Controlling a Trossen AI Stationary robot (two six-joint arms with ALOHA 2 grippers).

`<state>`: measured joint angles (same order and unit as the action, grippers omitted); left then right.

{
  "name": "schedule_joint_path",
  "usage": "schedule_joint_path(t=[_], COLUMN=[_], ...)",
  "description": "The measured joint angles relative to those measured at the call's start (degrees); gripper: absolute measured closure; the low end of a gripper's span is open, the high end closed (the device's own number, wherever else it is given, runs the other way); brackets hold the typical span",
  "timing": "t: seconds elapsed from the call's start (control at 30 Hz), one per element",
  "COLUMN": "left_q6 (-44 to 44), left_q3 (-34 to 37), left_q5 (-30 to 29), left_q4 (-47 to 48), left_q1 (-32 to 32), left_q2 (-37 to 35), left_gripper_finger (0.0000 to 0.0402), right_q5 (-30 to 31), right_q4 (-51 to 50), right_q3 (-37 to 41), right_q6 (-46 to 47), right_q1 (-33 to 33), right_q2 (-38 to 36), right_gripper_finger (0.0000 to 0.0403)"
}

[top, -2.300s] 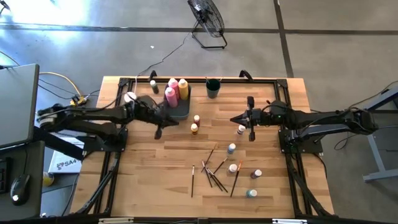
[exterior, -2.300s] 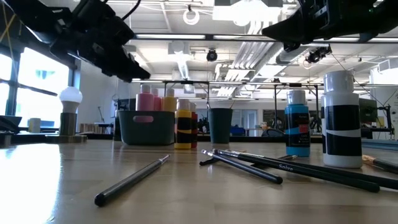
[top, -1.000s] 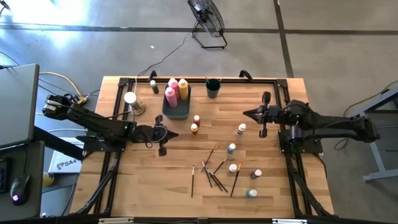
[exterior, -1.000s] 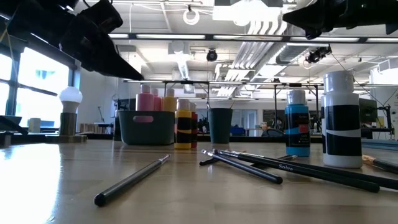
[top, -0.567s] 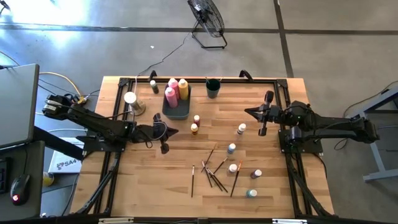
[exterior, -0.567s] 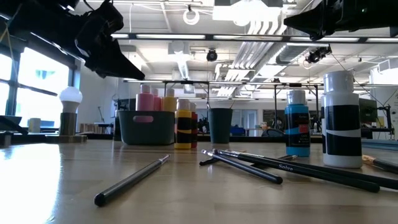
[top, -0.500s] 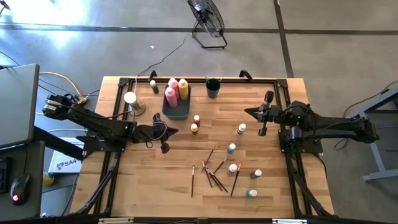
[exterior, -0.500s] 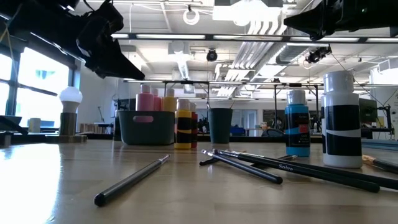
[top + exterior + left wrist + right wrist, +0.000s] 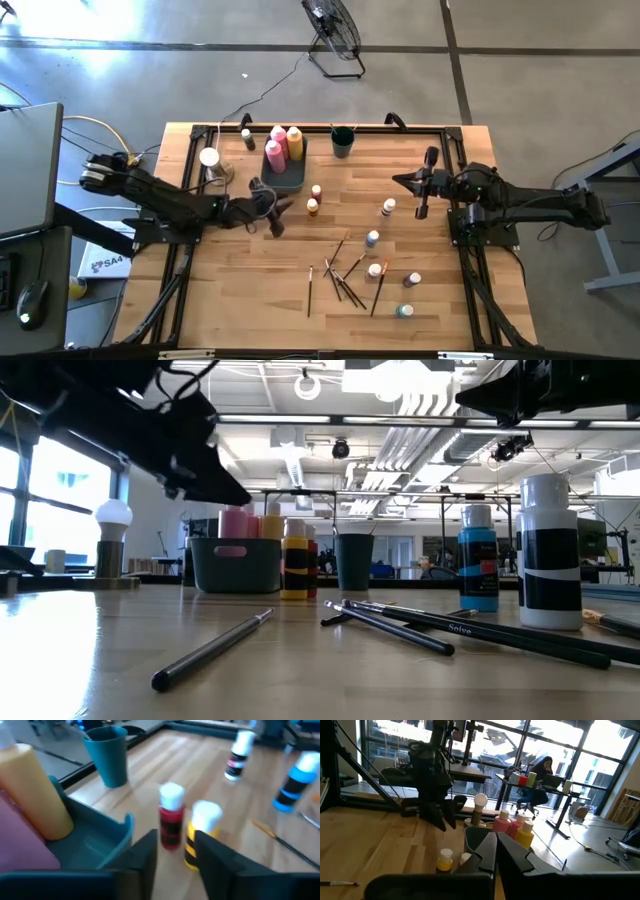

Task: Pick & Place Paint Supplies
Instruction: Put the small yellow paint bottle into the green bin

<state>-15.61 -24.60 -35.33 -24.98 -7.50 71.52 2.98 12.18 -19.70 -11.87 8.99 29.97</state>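
Note:
My left gripper (image 9: 285, 208) hovers open over the table, just left of a small red bottle (image 9: 171, 822) and a small yellow bottle (image 9: 202, 832), which stand upright beyond its fingers. Beside it, a dark teal bin (image 9: 283, 178) holds two tall pink squeeze bottles (image 9: 274, 153) and a yellow one (image 9: 294, 142). Several more small white-capped bottles (image 9: 372, 238) and thin paintbrushes (image 9: 340, 275) lie toward the near right. My right gripper (image 9: 400, 183) waits shut above the table's right side, holding nothing.
A teal cup (image 9: 343, 141) stands at the far edge, right of the bin. A white knob on a tan base (image 9: 210, 160) sits at the far left, a small bottle (image 9: 247, 138) behind it. Bare wood lies near left.
My left gripper has hardly moved across the table, sinking a little and rolling about its own line. My right arm has moved toward the table's right, rising a little.

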Motion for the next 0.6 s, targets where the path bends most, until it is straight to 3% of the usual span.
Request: schedule_joint_path(t=[0.13, 0.33, 0.6], left_q6=[-3.6, -4.2, 3.0], left_q3=[0.0, 0.0, -2.7], left_q5=[4.2, 16.7, 15.6], left_q4=[-3.1, -4.8, -6.8], left_q1=[4.1, 7.9, 7.9], left_q2=[2.7, 4.9, 10.8], left_gripper_finger=[0.0194, 0.0108, 0.0087], right_q5=[0.1, 0.1, 0.1], right_q4=[0.1, -0.3, -0.5], right_q3=[0.0, 0.0, 0.0], right_q6=[0.0, 0.0, 0.0], right_q1=[0.0, 0.0, 0.0], right_q2=[0.0, 0.1, 0.1], right_gripper_finger=[0.0398, 0.0398, 0.0398])
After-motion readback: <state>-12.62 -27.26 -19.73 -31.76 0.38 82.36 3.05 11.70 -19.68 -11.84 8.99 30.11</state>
